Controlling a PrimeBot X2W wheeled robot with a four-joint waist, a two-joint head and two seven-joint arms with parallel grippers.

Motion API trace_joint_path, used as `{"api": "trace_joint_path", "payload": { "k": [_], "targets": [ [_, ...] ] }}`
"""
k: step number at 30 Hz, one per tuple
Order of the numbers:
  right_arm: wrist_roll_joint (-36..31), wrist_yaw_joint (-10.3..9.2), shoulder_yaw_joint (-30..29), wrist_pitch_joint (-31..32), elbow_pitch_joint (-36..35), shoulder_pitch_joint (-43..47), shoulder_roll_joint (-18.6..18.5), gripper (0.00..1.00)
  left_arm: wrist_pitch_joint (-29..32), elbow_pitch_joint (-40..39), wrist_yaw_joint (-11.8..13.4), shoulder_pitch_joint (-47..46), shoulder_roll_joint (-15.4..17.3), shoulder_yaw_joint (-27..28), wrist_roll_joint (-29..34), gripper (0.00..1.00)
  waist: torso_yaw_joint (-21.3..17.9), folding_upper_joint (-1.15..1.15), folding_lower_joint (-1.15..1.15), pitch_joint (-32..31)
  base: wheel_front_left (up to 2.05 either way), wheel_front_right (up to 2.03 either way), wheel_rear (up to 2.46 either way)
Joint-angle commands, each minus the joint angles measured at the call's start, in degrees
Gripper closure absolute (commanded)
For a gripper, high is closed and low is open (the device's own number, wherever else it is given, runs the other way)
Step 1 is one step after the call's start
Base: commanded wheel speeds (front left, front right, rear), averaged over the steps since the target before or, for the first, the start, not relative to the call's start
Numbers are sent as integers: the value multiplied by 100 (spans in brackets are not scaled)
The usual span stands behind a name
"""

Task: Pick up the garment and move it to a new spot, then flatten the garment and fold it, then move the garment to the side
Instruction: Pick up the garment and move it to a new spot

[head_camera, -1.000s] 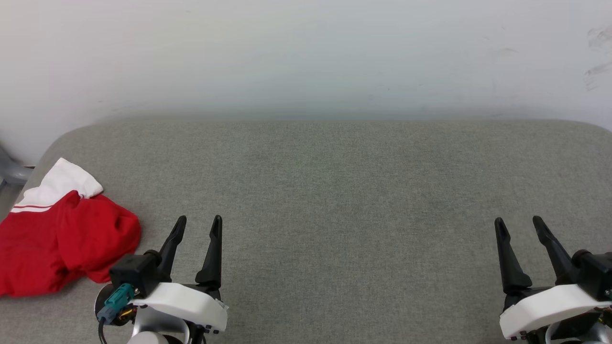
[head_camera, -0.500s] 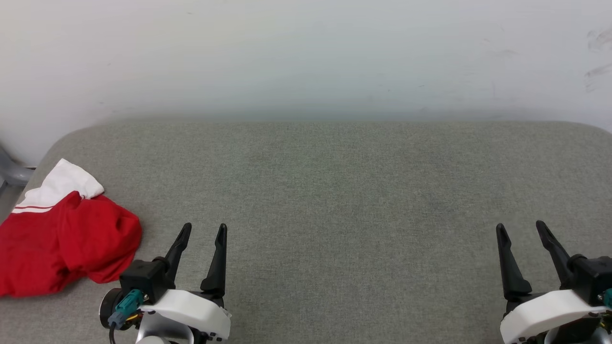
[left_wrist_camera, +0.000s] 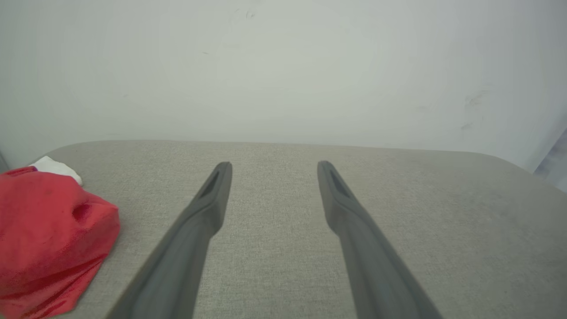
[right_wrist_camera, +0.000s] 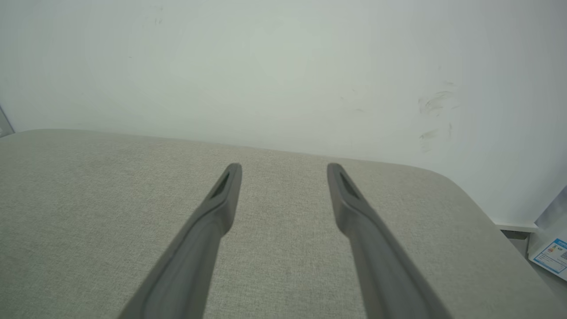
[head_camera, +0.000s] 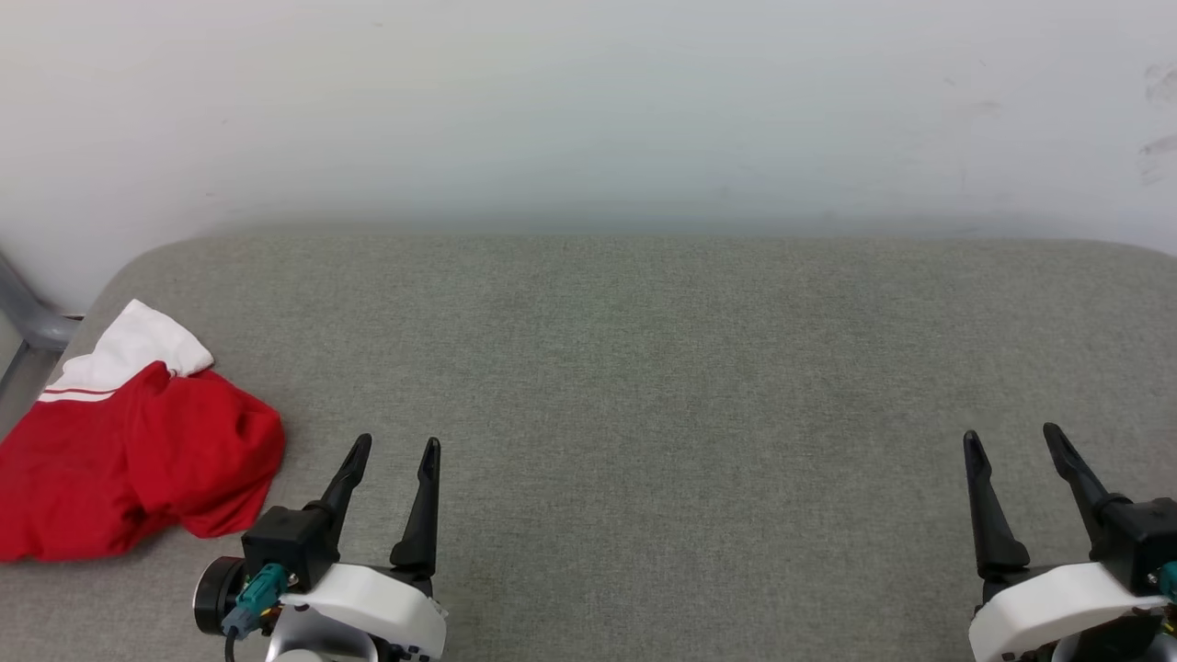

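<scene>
The garment (head_camera: 129, 460) lies crumpled at the far left of the grey padded table (head_camera: 644, 368), red with a white sleeve on its far side. It also shows at the left edge of the left wrist view, the garment (left_wrist_camera: 48, 239) as a red heap. My left gripper (head_camera: 397, 446) stands open at the lower left, just right of the garment and apart from it. My right gripper (head_camera: 1010, 436) stands open at the lower right, far from the garment. Nothing is between either pair of fingers (left_wrist_camera: 208, 208), (right_wrist_camera: 221, 199).
A pale wall (head_camera: 588, 110) rises behind the table's far edge. A grey metal leg (head_camera: 28, 317) shows beyond the table's left corner. In the right wrist view a white box with a blue label (right_wrist_camera: 551, 252) sits past the table's right edge.
The head view has shifted slightly, so the scene sits a little to the right. Both grippers have drawn back a little toward the near edge. The garment lies as before.
</scene>
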Motion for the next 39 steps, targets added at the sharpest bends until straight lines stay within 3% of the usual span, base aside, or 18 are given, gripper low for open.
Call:
{"api": "trace_joint_path", "payload": {
  "k": [1,11,29,30,39],
  "targets": [
    [-81,-2,-24,-36,-40,41,17,0,-50,16,-33,-76,-3,20,100,0,45,0,0,-1,0,0,0],
    [67,-2,-18,-147,47,-7,19,0,-117,76,-61,-110,-78,200,178,0,495,0,0,16,0,0,0],
    [431,-2,183,-240,97,-139,15,0,-112,85,-80,-120,-102,653,219,0,1981,0,0,81,0,0,0],
    [432,-2,244,-219,84,-174,14,0,-112,84,-84,-118,-110,697,205,0,2198,0,0,102,0,0,0],
    [398,-3,314,-216,65,-237,14,0,-112,110,-87,-96,-100,822,211,0,2600,0,0,120,0,0,0]
  ]
}}
